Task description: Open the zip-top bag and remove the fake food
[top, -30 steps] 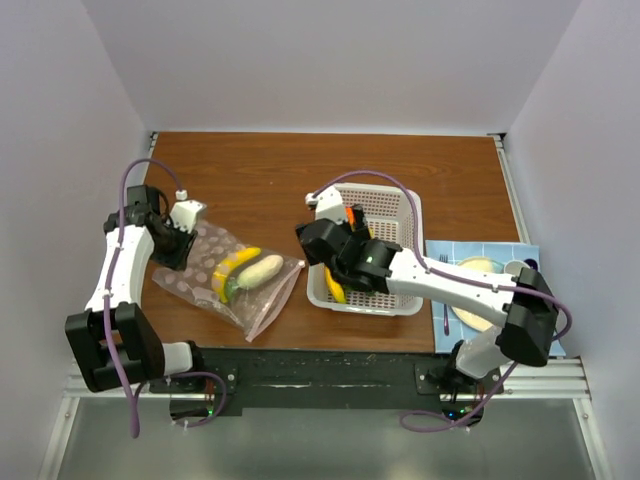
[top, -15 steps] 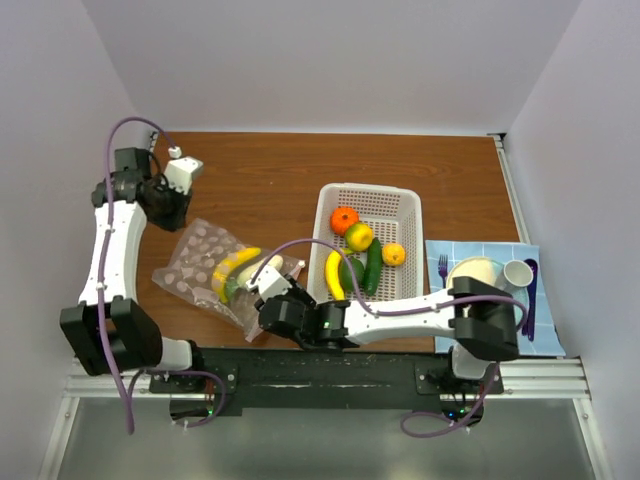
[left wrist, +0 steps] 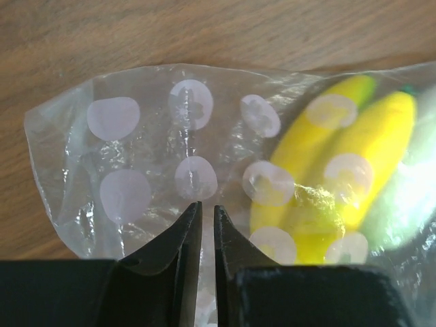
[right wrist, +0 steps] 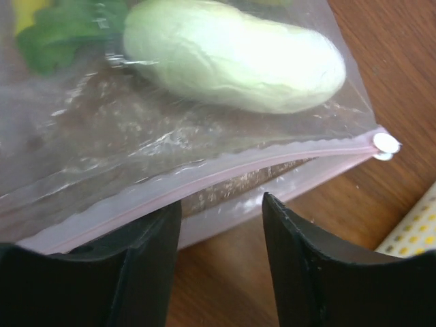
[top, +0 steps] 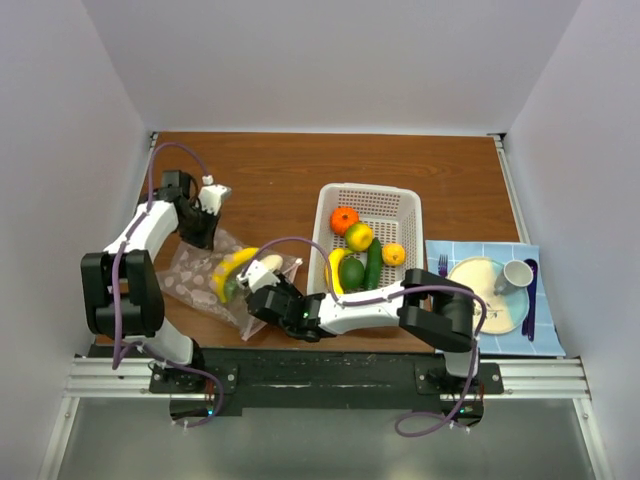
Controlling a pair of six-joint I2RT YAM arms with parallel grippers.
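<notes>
Partway, by my reading: some of the fake food, an orange and a cucumber among it, lies in the white basket at 3 o'clock from table centre. The zip-top bag at 8 o'clock holds a banana, a white piece and something green. Left gripper sits at the bag's 11 o'clock closed end, jaws all but together, above the film. Right gripper is at its 5 o'clock edge, jaws apart either side of the pink zip strip, holding nothing; the strip looks open where seen, so emptying is left.
</notes>
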